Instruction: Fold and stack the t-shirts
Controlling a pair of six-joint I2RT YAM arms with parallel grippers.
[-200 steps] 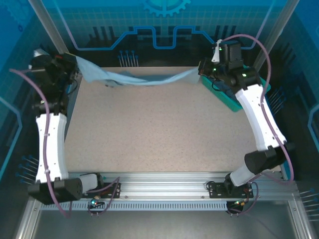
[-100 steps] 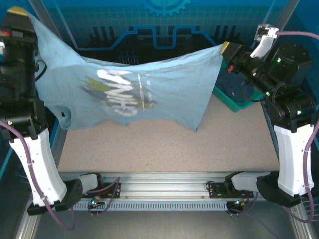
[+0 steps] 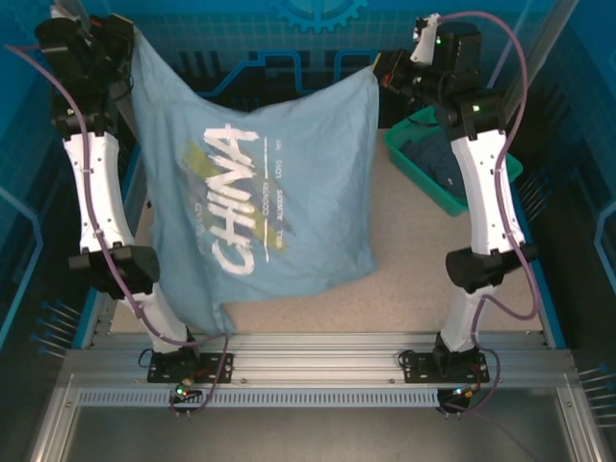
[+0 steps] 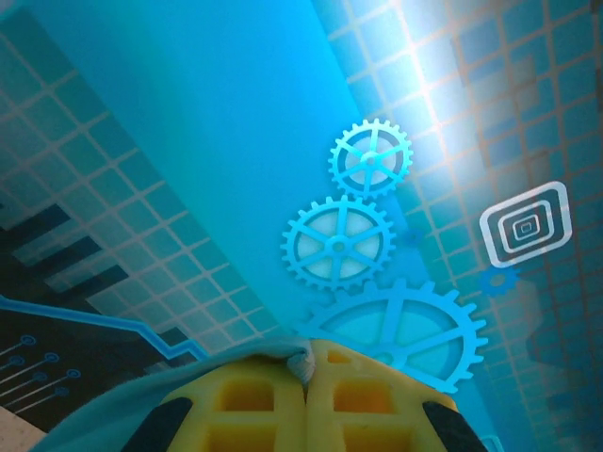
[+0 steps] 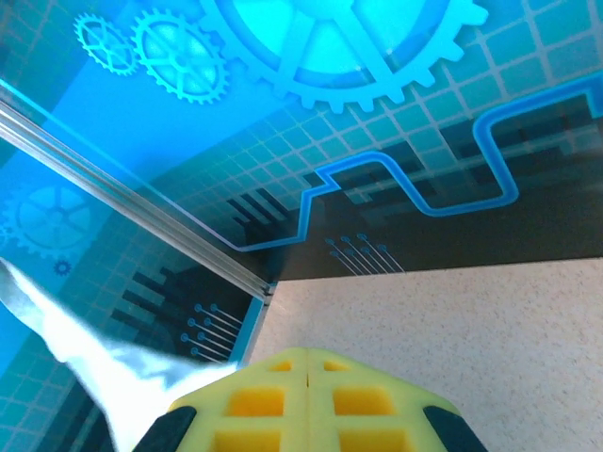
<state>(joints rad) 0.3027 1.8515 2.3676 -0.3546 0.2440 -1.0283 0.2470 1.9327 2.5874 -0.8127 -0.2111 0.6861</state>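
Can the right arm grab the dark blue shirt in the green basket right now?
Probably not. The dark slate-blue shirt lies uncovered in the teal-green plastic basket beside that arm, but the right gripper is shut on a corner of the pale blue printed t-shirt, held aloft with the left gripper.

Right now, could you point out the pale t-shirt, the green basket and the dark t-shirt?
pale t-shirt (image 3: 252,207), top external view, on the printed chest.
green basket (image 3: 414,174), top external view, on its left rim.
dark t-shirt (image 3: 439,164), top external view, on cloth inside basket.

Teal basket (image 3: 416,176) at table's (image 3: 414,265) far right; gear-printed blue backdrop (image 4: 377,160) behind
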